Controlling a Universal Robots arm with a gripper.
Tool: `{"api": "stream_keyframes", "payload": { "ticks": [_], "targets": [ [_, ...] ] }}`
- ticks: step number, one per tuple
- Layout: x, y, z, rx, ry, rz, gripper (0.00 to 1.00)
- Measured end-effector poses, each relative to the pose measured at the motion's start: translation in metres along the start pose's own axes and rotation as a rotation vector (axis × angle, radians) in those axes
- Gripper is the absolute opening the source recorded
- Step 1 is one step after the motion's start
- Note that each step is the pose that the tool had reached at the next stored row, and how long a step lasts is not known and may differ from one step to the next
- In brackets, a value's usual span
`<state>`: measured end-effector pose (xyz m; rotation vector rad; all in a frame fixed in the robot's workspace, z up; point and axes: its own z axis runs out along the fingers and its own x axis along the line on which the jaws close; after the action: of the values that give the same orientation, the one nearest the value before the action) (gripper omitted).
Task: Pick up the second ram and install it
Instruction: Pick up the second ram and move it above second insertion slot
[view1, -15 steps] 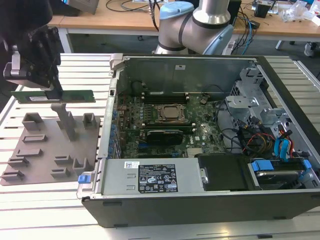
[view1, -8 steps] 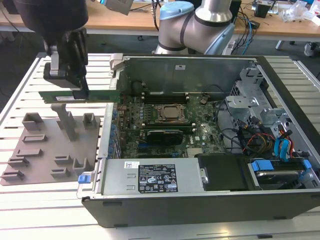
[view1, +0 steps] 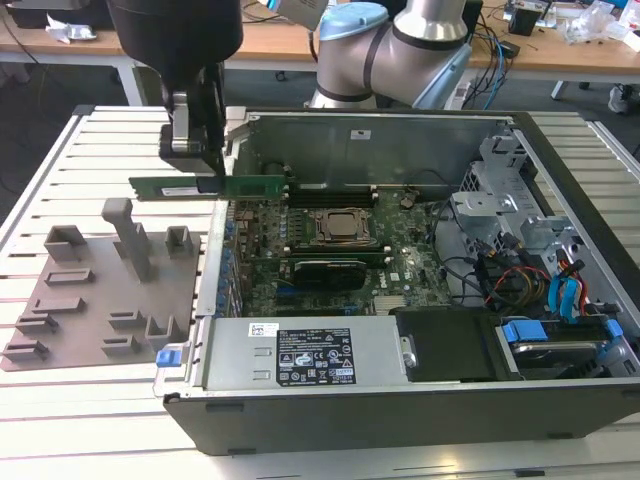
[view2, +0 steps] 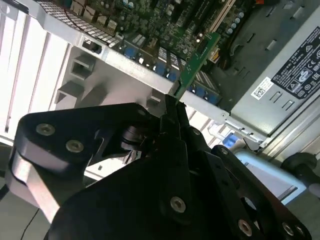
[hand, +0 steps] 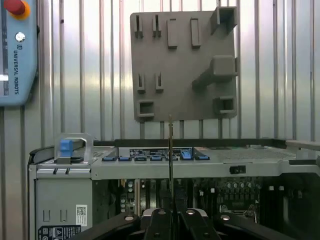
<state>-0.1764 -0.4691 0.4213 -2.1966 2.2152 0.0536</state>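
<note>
above the rim of the computer case (view1: 450, 425), the fingers (view1: 210, 150) of your gripper (view1: 211, 178) clench the second ram (view1: 255, 186), held level.

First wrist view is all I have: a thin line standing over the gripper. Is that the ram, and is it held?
Observer: Yes. In the exterior view the gripper is shut on the ram, near its middle.
Operator: Seated?
Observer: No. It hangs roughly level in the air over the edge of the case at the exterior view's left, and touches no slot.
Operator: Where's the socket from it?
Observer: The CPU socket lies to the exterior view's right of the ram, lower and apart from it.
</note>
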Motion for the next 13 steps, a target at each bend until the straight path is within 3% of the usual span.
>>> {"api": "stream_keyframes", "payload": {
  "ticks": [1, 2, 4, 7, 8, 9, 13],
  "targets": [
    [-0.0001, -0.0036, 0.0005, -0.0007, -0.0154, 0.0, 0.13],
    [-0.0018, -0.0112, 0.0019, -0.0039, -0.0191, 0.0, 0.13],
    [-0.0074, -0.0314, 0.0063, -0.0126, -0.0198, 0.0, 0.13],
    [-0.0162, -0.0505, 0.011, -0.0192, -0.0241, 0.001, 0.13],
    [-0.0235, -0.054, 0.0134, -0.0199, -0.0248, 0.001, 0.13],
    [-0.0355, -0.0573, 0.0166, -0.0206, -0.0251, 0.001, 0.13],
    [-0.0645, -0.0708, 0.0243, -0.0234, -0.0256, 0.001, 0.13]
  ]
}}
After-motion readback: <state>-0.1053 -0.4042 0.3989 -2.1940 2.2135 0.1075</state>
